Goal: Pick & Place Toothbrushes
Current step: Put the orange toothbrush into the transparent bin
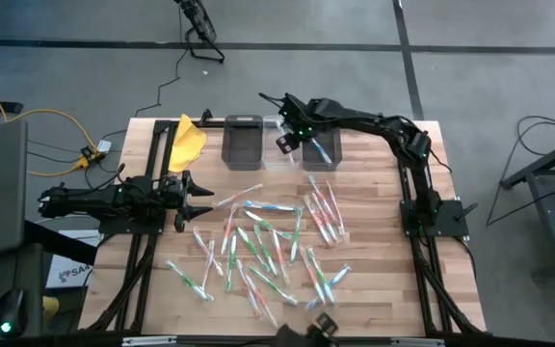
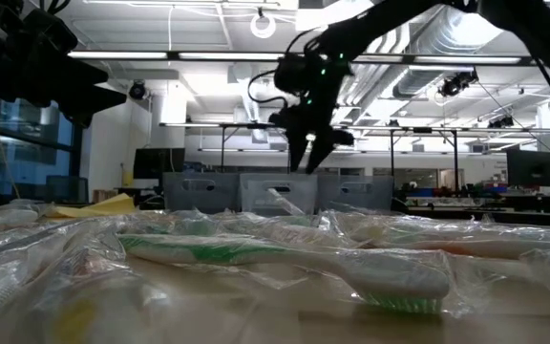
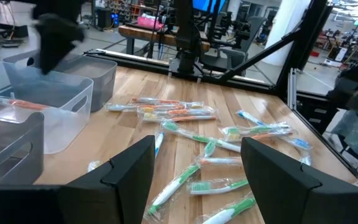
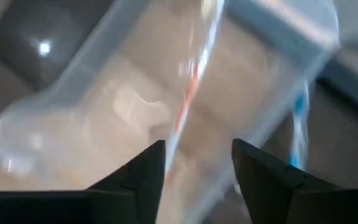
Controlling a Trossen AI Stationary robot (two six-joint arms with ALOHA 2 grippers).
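Writing: none legible on the wrappers or bins.
Right pincer (image 1: pixel 289 142): above the middle clear bin (image 1: pixel 284 145), fingers parted, empty; a wrapped orange-and-white toothbrush (image 4: pixel 190 93) lies directly beneath it in that bin.
Left pincer (image 1: pixel 200 200): spread wide, empty, beside the pile.
Toothbrushes (image 1: pixel 268 243): scattered on the desk (image 1: pixel 374 251), in front of the bins.
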